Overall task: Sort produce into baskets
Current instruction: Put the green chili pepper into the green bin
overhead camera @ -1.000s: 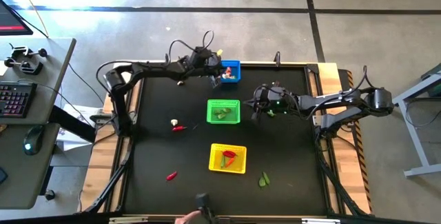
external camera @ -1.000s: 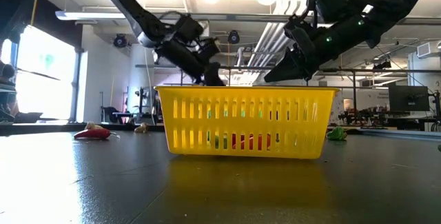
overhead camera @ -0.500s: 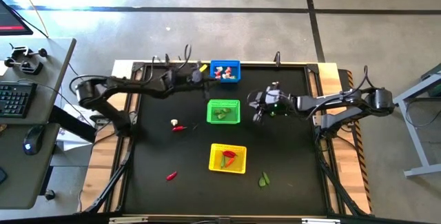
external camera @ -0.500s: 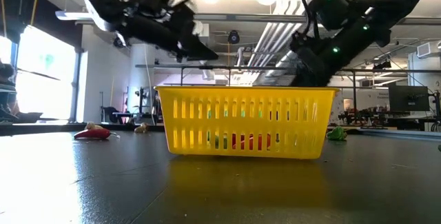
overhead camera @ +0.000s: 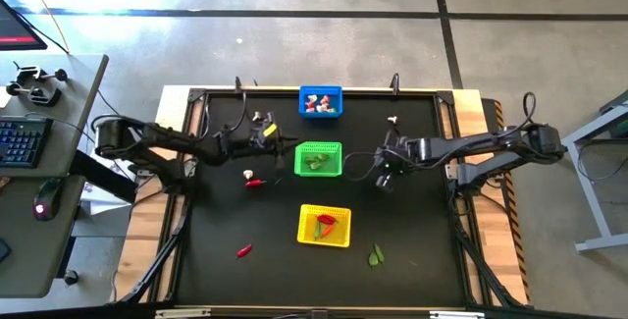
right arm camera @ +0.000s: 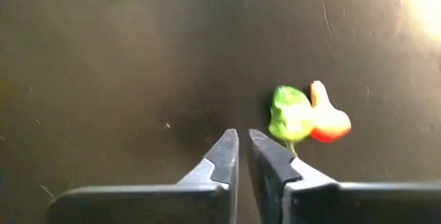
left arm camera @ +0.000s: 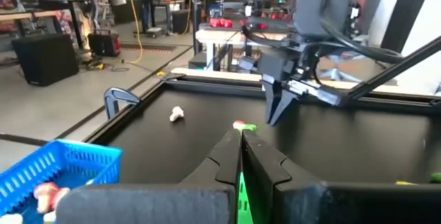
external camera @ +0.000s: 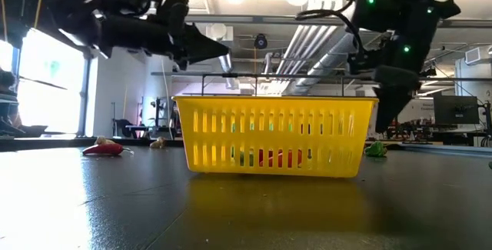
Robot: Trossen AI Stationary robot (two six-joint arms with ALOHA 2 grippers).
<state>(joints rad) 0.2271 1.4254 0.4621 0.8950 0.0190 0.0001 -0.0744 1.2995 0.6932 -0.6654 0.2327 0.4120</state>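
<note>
One green and one red, two tiny toy pieces lie on the black table [overhead camera: 412, 221] beside the green basket [overhead camera: 318, 158]. They look light and rigid; grasp each by its middle. Right tool [right arm camera: 242, 156] hovers above, slightly parted, empty. Left tool [left arm camera: 240, 156] is clenched, empty.

Blue basket [overhead camera: 321, 102], green basket [overhead camera: 318, 158] and yellow basket [overhead camera: 324, 225] stand in line; chillies [overhead camera: 254, 182] lie beside them.
</note>
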